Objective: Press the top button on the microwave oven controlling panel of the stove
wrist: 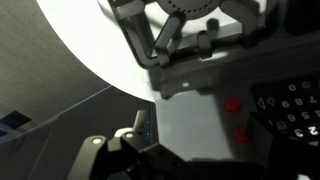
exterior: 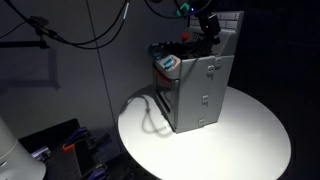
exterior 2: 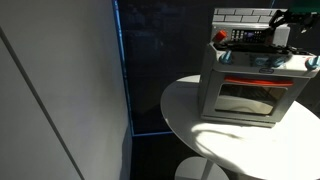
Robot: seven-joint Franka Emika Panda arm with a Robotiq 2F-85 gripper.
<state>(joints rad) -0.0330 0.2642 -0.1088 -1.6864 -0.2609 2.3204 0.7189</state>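
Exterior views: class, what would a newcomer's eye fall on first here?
The grey stove stands lit on a round white table amid a dark room. Its oven door looks bright in an exterior view, and the end effector hangs over the stove's top.

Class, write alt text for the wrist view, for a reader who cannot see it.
The dark gripper reaches in from the bottom of the frame, with the microwave oven controlling panel at the lower right, dark with red buttons and white marks. A white table fills the upper left.
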